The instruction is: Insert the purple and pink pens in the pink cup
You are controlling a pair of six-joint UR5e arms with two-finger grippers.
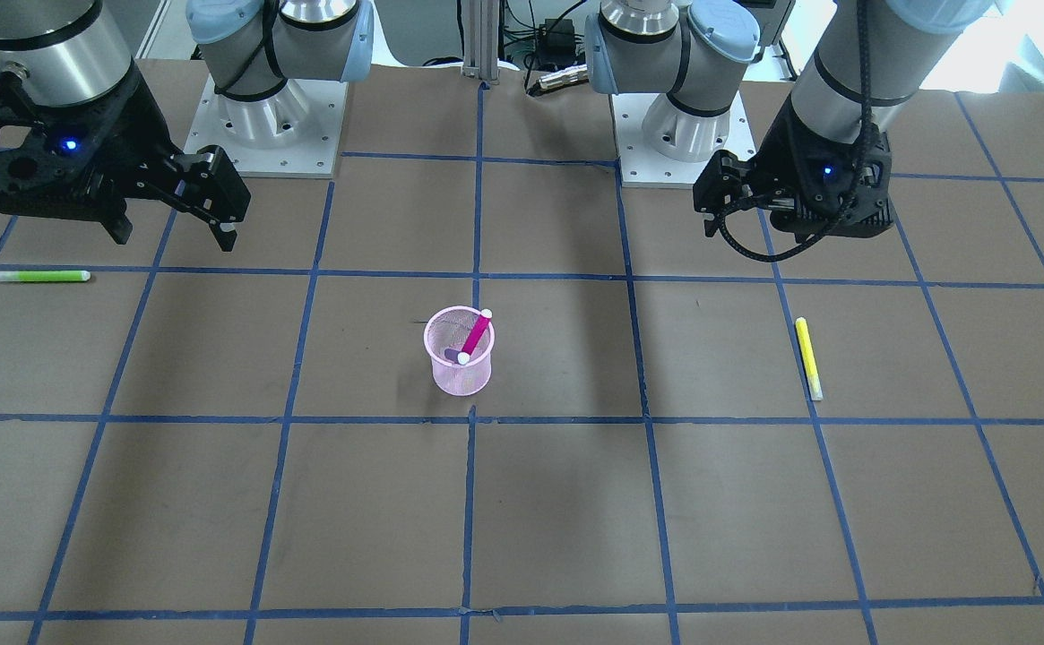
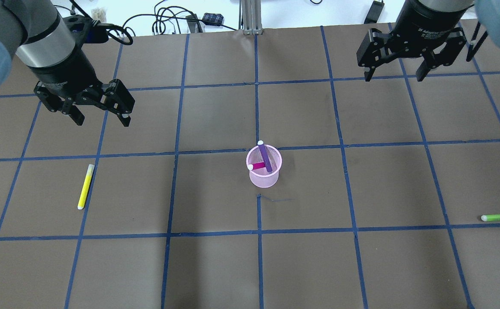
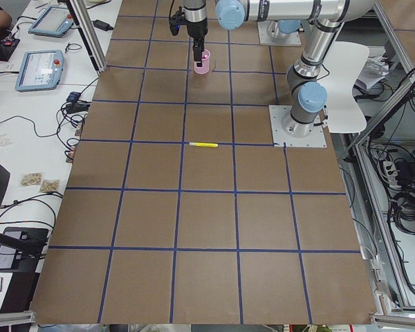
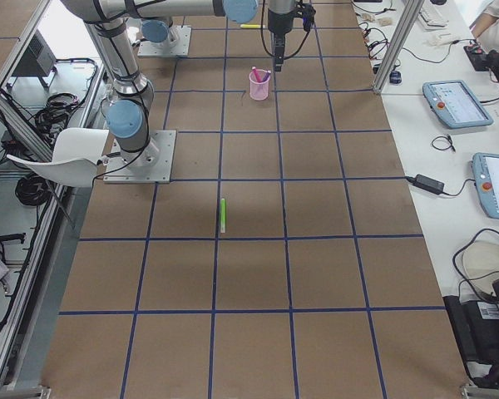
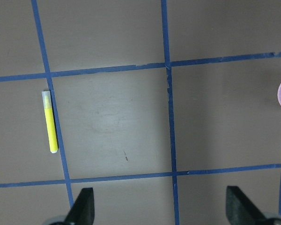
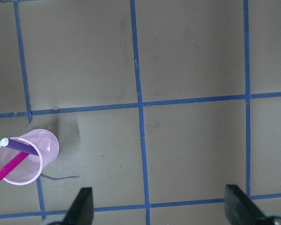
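A robotics lab: tape-gridded table (image 2: 215, 266), teach pendants (image 4: 456, 103), trailing cables (image 3: 408, 207) and aluminium framing (image 3: 87, 36).

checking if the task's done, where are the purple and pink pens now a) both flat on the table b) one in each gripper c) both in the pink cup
c: the purple pen and the pink pen both lean inside the pink cup.

Pink cup (image 2: 263, 180) of fine mesh, smooth plastic purple pen (image 2: 265, 158) and pink pen (image 2: 258, 165), matt brown paper-like table (image 2: 215, 120)
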